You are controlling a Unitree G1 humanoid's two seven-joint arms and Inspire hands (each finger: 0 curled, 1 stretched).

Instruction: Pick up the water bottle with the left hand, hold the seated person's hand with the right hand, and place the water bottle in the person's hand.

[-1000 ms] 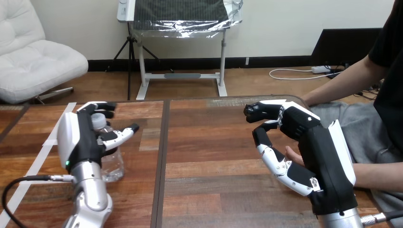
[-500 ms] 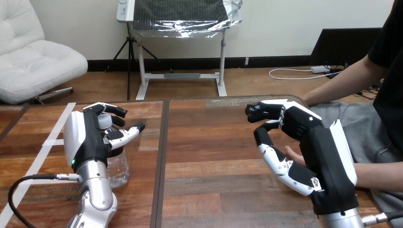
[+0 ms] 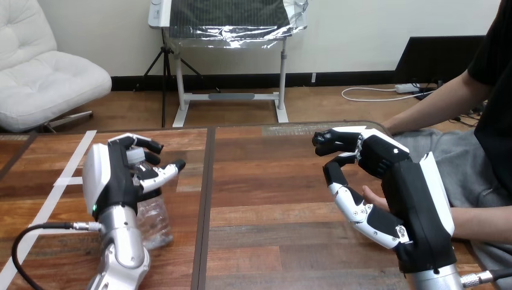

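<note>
Left half of the table (image 3: 272, 181): my left hand (image 3: 112, 178) was clamped on the water bottle (image 3: 154, 220), fingers and thumb curled about its upper part. The bottle was tilted, base toward the near edge; whether it touched the wood, I could not tell. One bottle.

Middle: bare wood between my hands, wide room.

Right edge: my right hand (image 3: 413, 205) stood over the person's hand (image 3: 369, 195), one counted. Whether I gripped it, I could not tell.
</note>
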